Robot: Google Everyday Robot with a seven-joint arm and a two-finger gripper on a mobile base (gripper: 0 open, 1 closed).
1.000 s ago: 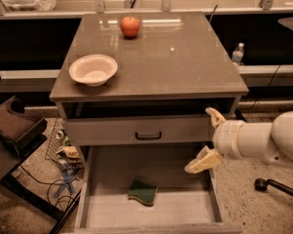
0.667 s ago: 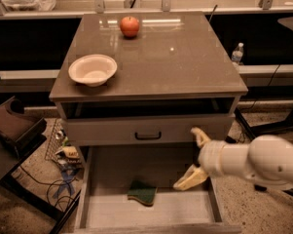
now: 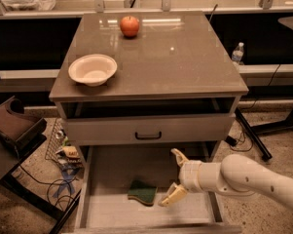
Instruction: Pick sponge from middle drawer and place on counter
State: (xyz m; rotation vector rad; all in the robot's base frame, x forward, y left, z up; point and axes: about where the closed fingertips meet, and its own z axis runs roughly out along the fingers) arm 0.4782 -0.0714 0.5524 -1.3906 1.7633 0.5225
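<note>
The sponge [image 3: 142, 192], dark green with a yellow edge, lies flat on the pale floor of the pulled-out middle drawer [image 3: 112, 213], near its centre. My gripper [image 3: 174, 177] comes in from the right on a white arm and hangs open over the drawer, just right of the sponge and a little above it, with nothing between its tan fingers [image 3: 173, 195]. The counter [image 3: 185, 62] is the glossy grey-brown cabinet top above.
A white bowl [image 3: 92, 69] sits at the counter's left front and a red apple [image 3: 129, 26] at its back. A closed drawer front with a black handle [image 3: 148, 135] overhangs the open drawer. Cables and clutter [image 3: 63, 155] lie on the floor at left; a water bottle [image 3: 238, 53] stands at right.
My gripper has moved left and down from beside the cabinet's right edge into the open drawer, ending close to the sponge. The sponge has not moved.
</note>
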